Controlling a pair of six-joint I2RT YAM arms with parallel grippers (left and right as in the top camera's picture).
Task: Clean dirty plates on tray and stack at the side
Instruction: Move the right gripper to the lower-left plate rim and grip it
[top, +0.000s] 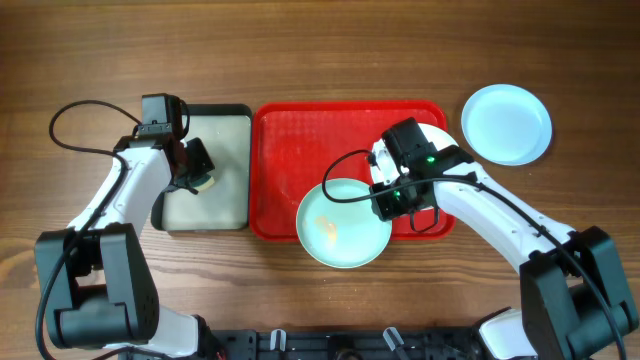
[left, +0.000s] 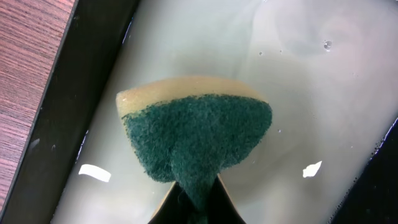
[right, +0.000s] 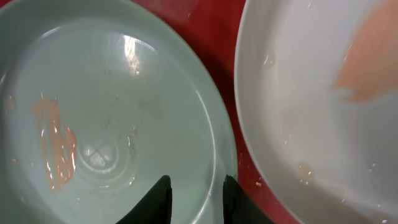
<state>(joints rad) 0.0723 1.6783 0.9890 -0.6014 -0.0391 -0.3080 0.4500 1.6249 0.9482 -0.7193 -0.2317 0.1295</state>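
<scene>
The red tray (top: 290, 140) lies bare toward the tabletop's far-left corner, while the turquoise plate (top: 343, 225), white plate (top: 440, 137) and right arm (top: 480, 200) crowd its near-right part.

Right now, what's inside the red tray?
Red tray holds a smeared turquoise plate, overhanging its front rim, and a smeared white plate beside it. Overhead, the right gripper and its arm cover most of the white plate and the tray beneath.
</scene>
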